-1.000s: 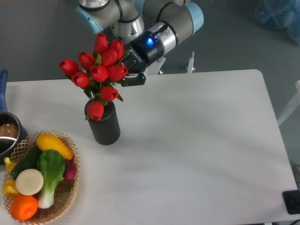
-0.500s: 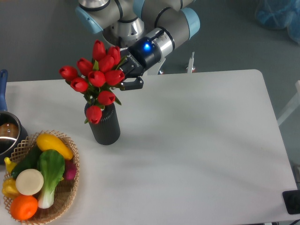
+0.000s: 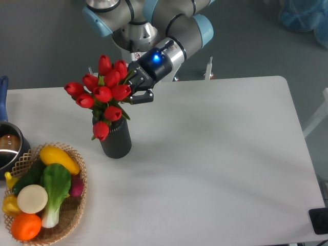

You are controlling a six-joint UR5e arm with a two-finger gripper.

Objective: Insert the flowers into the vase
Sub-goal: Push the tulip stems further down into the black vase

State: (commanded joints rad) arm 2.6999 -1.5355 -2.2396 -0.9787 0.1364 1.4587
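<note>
Red tulips, the flowers (image 3: 102,95), stand bunched above the vase (image 3: 116,138), a matte black ribbed cylinder on the white table (image 3: 215,154) toward its left side. The buds spread out over and to the left of the vase mouth; one bud hangs low against the vase's upper left rim, and green leaves show between the heads. The stems run down behind the buds toward the mouth, but the buds hide how deep they go.

From the upper middle of the fixed camera's view the arm (image 3: 174,36) reaches down and left, a blue light glowing on its wrist. The gripper (image 3: 137,87) sits at the right edge of the bunch, just above and right of the vase. One dark finger shows beside the nearest bud; the other is hidden by the flowers, but the fingers are nearly closed on the stems.

At the lower left corner a woven basket (image 3: 72,212) holds a yellow squash, a leafy green-and-white vegetable, an orange fruit and a pale round item. A metal pot (image 3: 7,148) with a blue handle sits at the left edge, just above the basket.
</note>
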